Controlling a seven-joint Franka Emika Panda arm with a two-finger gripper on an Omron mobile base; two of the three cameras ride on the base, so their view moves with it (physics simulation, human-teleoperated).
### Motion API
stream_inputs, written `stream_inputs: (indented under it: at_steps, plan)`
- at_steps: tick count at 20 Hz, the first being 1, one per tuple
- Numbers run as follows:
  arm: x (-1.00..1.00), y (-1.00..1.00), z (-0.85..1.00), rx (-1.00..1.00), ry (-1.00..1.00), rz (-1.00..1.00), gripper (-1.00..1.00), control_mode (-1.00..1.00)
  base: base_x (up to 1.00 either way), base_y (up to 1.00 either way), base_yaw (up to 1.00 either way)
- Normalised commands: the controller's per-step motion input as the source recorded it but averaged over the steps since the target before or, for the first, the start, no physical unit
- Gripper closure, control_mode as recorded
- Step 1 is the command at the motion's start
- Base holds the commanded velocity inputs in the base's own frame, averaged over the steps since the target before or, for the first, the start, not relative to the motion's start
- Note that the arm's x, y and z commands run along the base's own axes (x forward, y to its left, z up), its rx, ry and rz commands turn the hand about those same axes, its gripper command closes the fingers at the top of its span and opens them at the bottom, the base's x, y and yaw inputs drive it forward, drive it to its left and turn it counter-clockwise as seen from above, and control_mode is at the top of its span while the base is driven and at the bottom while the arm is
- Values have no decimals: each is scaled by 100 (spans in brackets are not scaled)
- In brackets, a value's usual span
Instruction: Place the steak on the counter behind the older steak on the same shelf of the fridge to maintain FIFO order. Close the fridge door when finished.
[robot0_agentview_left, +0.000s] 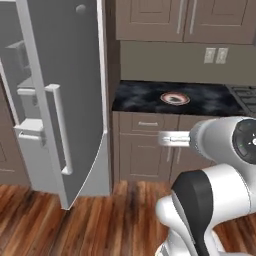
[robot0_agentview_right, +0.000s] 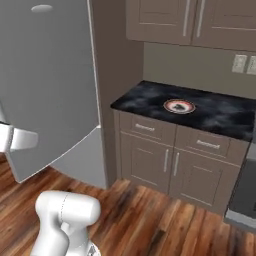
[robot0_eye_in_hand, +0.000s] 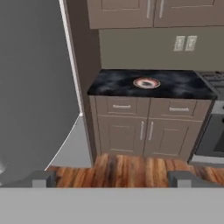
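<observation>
Fridge door (robot0_agentview_left: 75, 100): tall grey-silver panel, swung open toward the robot, standing between the base and the fridge interior. Long vertical bar handle (robot0_agentview_left: 60, 130) on its outer face. In the hand view the door (robot0_eye_in_hand: 35, 87) takes up the whole left side; in the right base view (robot0_agentview_right: 50, 85) it likewise covers the left.

Fridge (robot0_agentview_left: 15, 65): a narrow slice of pale interior shows past the door's left edge in the left base view; what sits inside is too hidden to tell.

Counter (robot0_agentview_left: 145, 97): black marbled stone with thin white veins, just right of the fridge, above brown drawers and cabinet doors (robot0_agentview_left: 145, 155). Also seen at (robot0_agentview_right: 225, 115) and (robot0_eye_in_hand: 109, 83).

Plate (robot0_agentview_left: 175, 98): round, reddish-rimmed, near the middle of the counter, well apart from the fridge. Same plate at (robot0_agentview_right: 179, 106) and (robot0_eye_in_hand: 146, 82). A dark patch lies at its centre; whether this is the steak cannot be told, as it is too small and blurred.

Upper cabinets (robot0_agentview_right: 190, 20): brown panelled, above the counter. Two wall outlets (robot0_eye_in_hand: 185, 43) on the olive backsplash.

Stove (robot0_eye_in_hand: 214, 127): dark front at the right end of the counter.

Floor (robot0_agentview_right: 150, 220): reddish wood planks.

Gripper (robot0_eye_in_hand: 113, 179): jaws spread wide, the two dark fingertips (robot0_eye_in_hand: 41, 178) far apart at the bottom of the hand view, nothing between them. Facing the cabinets from well back.
</observation>
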Motion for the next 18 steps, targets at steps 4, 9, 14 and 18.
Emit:
stream_inputs:
  at_steps: [4, 9, 14, 18]
  plan:
    - [0, 0, 0, 0, 0, 0, -100, 100, 70, -41, 49]
    - [0, 0, 0, 0, 0, 0, -100, 100, 62, -28, 44]
    - [0, 0, 0, 0, 0, 0, -100, 100, 28, -33, 40]
    - [0, 0, 0, 0, 0, 0, -100, 100, 49, -26, 38]
